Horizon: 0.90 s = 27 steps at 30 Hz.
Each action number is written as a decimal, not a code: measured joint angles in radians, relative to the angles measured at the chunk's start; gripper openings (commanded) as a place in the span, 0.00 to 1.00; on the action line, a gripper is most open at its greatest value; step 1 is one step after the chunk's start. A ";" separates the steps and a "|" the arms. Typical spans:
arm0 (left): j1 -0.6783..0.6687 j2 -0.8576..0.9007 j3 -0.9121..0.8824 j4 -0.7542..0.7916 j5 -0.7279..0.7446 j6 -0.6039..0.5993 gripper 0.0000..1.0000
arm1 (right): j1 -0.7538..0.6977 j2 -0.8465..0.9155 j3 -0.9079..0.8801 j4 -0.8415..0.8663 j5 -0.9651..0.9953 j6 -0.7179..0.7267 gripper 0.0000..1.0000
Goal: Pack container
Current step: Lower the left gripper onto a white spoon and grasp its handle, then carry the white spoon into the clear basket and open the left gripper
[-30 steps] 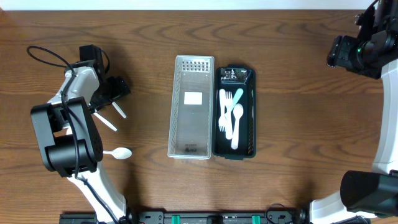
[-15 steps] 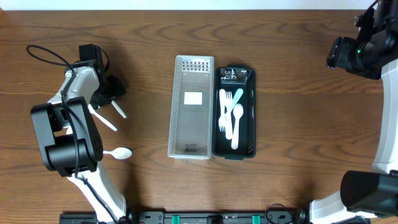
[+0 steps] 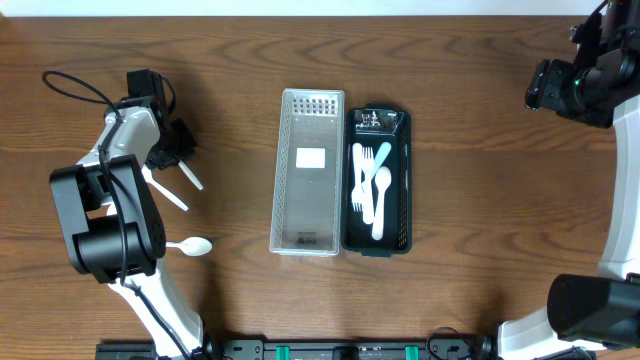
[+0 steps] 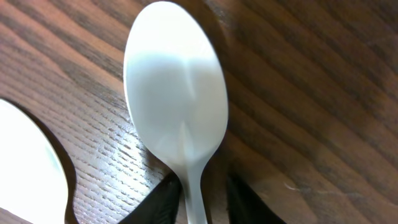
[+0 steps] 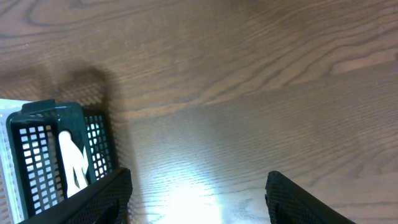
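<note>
A black slotted container (image 3: pixel 401 180) in the middle of the table holds several white utensils (image 3: pixel 372 185). A grey-white basket stands against its left side. My left gripper (image 3: pixel 175 158) is down at the table's left over two white spoons (image 3: pixel 190 176). In the left wrist view one spoon (image 4: pixel 177 93) has its handle between the fingers (image 4: pixel 155 202). The jaws are narrow: the left finger touches the handle and a slim gap shows on the right. My right gripper (image 5: pixel 199 205) hangs open and empty at the far right, over bare table.
A second spoon bowl (image 4: pixel 25 162) lies just left of the one between my fingers. A third white spoon (image 3: pixel 190 246) rests nearer the front left, by the left arm's base (image 3: pixel 105 230). Bare wood lies between the basket and the left gripper.
The left jaws have come in from wide open to a narrow gap round the spoon handle. Neither arm has shifted, and the right gripper is unchanged.
</note>
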 measured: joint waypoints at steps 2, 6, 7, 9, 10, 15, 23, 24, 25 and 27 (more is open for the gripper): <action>0.000 0.000 0.000 0.000 0.000 0.001 0.19 | 0.000 0.000 0.000 0.000 0.000 0.000 0.72; 0.000 0.002 0.003 0.000 -0.001 0.003 0.13 | 0.000 0.000 0.000 0.000 0.000 0.000 0.72; 0.000 0.002 0.003 0.000 -0.001 0.003 0.12 | 0.000 0.000 0.000 0.000 0.000 0.000 0.72; 0.000 0.002 0.003 0.000 -0.001 0.002 0.10 | 0.000 0.000 0.000 0.000 0.000 0.000 0.72; 0.000 0.002 0.003 0.000 -0.001 0.002 0.09 | 0.000 0.000 0.000 0.000 0.000 0.000 0.72; 0.000 0.001 0.005 -0.003 -0.002 0.002 0.06 | 0.000 0.000 0.000 0.002 0.000 0.000 0.72; -0.051 -0.117 0.027 -0.138 -0.003 0.013 0.06 | 0.000 0.000 0.000 0.037 0.000 0.000 0.73; -0.074 -0.159 0.041 -0.161 -0.006 0.014 0.06 | 0.000 0.000 0.000 0.043 0.000 0.000 0.72; -0.101 -0.203 0.057 -0.180 -0.008 0.015 0.06 | 0.000 0.000 0.000 0.048 0.000 0.000 0.72; -0.163 -0.294 0.096 -0.207 -0.010 0.020 0.06 | 0.000 0.000 0.000 0.060 0.000 0.000 0.72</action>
